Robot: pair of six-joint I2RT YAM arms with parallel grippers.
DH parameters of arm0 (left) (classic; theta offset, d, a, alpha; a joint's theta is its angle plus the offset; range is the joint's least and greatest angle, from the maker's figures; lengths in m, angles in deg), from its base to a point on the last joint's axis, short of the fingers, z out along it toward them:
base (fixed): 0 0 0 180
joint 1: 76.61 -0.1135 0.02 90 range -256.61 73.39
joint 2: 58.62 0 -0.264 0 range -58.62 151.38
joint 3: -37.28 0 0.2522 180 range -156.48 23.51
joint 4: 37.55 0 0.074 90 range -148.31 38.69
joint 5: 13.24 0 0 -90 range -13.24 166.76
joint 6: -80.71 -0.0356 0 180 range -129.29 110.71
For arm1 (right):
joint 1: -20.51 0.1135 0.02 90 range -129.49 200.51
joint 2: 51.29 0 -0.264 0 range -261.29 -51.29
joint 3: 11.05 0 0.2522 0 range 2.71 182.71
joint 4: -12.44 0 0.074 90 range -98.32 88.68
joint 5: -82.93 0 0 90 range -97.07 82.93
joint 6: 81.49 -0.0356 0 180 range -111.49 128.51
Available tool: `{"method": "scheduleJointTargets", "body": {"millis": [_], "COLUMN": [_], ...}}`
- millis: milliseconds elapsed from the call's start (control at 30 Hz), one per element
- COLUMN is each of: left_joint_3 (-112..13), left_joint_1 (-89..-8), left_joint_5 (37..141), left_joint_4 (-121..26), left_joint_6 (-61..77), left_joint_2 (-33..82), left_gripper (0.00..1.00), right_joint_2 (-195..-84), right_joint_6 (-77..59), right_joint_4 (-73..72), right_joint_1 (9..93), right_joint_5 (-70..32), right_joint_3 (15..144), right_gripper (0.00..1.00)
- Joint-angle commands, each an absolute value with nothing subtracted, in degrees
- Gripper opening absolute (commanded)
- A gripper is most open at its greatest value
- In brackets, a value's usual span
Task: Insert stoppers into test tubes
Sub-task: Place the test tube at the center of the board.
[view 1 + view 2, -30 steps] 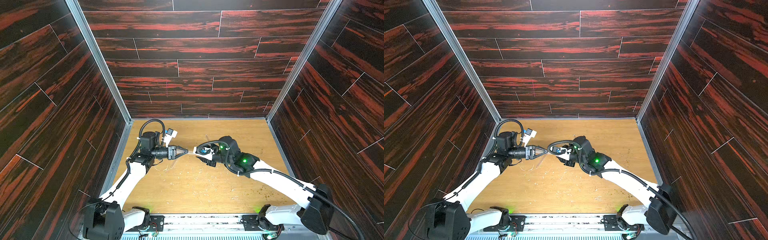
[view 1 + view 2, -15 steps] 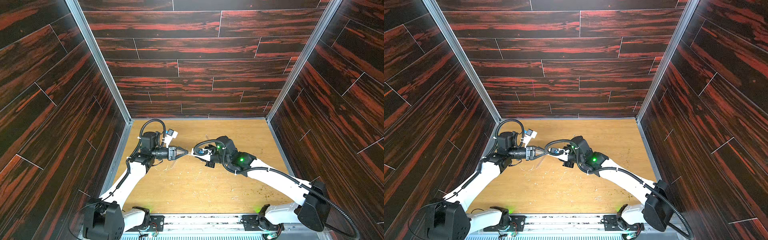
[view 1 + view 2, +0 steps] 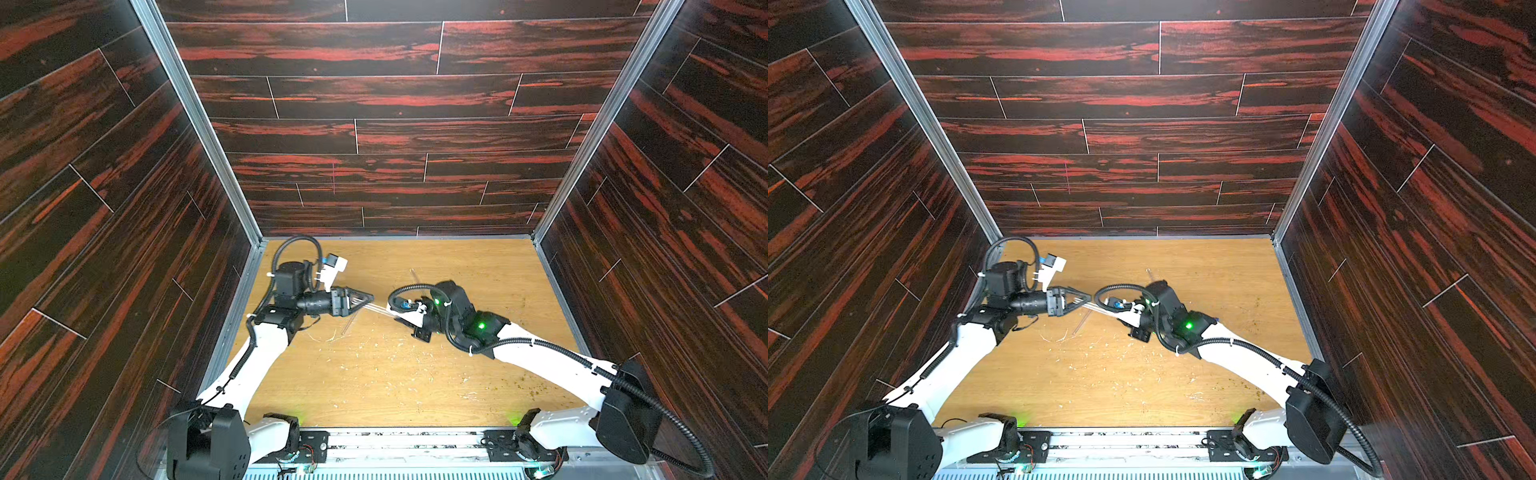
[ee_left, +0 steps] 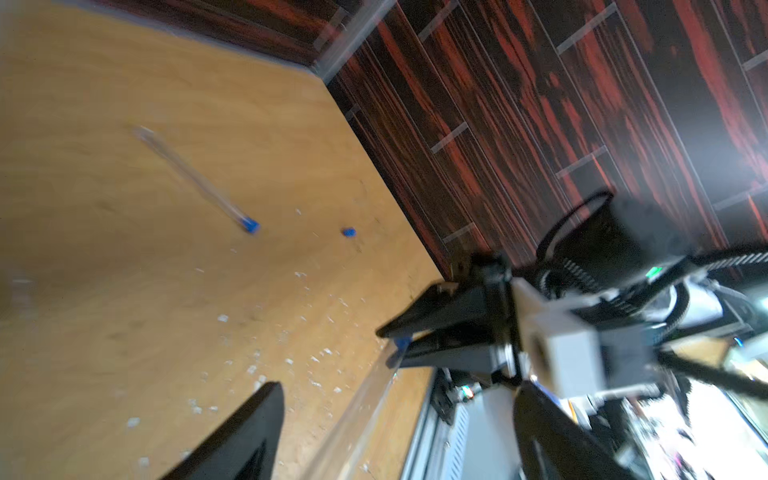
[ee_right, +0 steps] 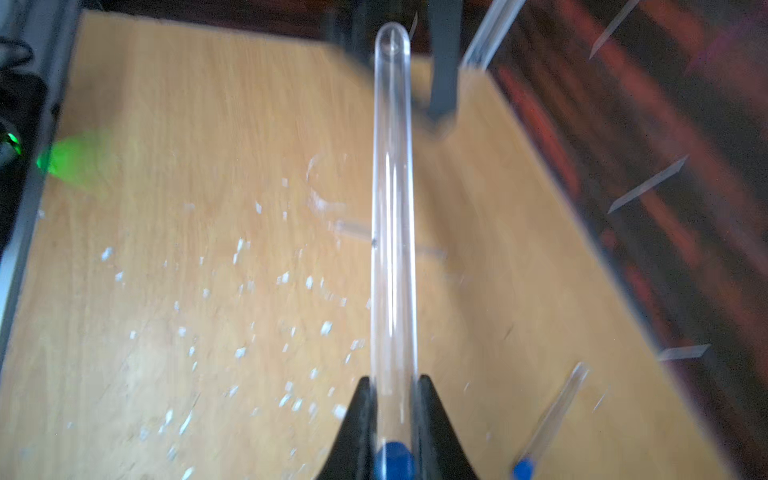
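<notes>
Top views: left jaws and right jaws meet over the bench point(image 3: 415, 395), with the held tube point(image 3: 380, 308) spanning between them. A bare tube point(image 3: 350, 323) lies just beside, on the bench.

Left wrist: left jaws stand wide apart, not touching the held tube. A capped tube point(image 4: 195, 178) lies well off, with a loose stopper point(image 4: 349, 232) near it.

Right wrist: right jaws are clamped on the held tube, at its blue stopper point(image 5: 392, 457).

Judged: two of three plugged. The bare tube and loose stopper remain.
</notes>
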State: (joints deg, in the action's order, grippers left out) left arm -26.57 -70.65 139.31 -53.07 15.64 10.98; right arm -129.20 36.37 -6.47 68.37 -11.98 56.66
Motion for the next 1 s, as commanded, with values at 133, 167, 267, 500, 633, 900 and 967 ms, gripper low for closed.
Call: {"method": "scheduleJointTargets", "body": {"millis": [133,167,267,500,633,900,967], "left_joint_3": [-29.4,-30.0,-30.0,-29.7,-28.9,-27.4,-27.3], "left_joint_1": [-76.6,-77.0,-77.9,-79.1,-79.6,-79.8,-79.8], "left_joint_5": [126.3,124.7,119.6,109.3,104.0,98.5,98.5], "left_joint_4": [-58.7,-60.5,-62.8,-69.2,-69.6,-70.1,-70.0], "left_joint_6": [11.5,10.0,6.5,-3.3,-6.2,-10.4,-10.9], "left_joint_2": [8.3,8.3,8.0,6.9,6.3,5.4,5.3], "left_gripper": [0.92,0.92,0.92,0.92,0.92,0.92,0.92], "right_joint_2": [-124.2,-124.4,-125.9,-134.1,-140.1,-152.0,-154.3], "right_joint_6": [24.8,23.5,19.7,8.7,3.6,-1.5,-2.6], "right_joint_4": [-4.0,-4.0,-2.6,0.0,-0.8,-5.2,-5.9], "right_joint_1": [65.3,64.9,63.8,62.3,60.9,58.5,57.8], "right_joint_5": [-10.5,-10.2,-8.4,-0.7,0.7,3.2,3.4], "right_joint_3": [50.8,50.5,49.9,53.4,57.7,67.7,69.5], "right_gripper": [0.13,0.13,0.12,0.11,0.11,0.11,0.11]}}
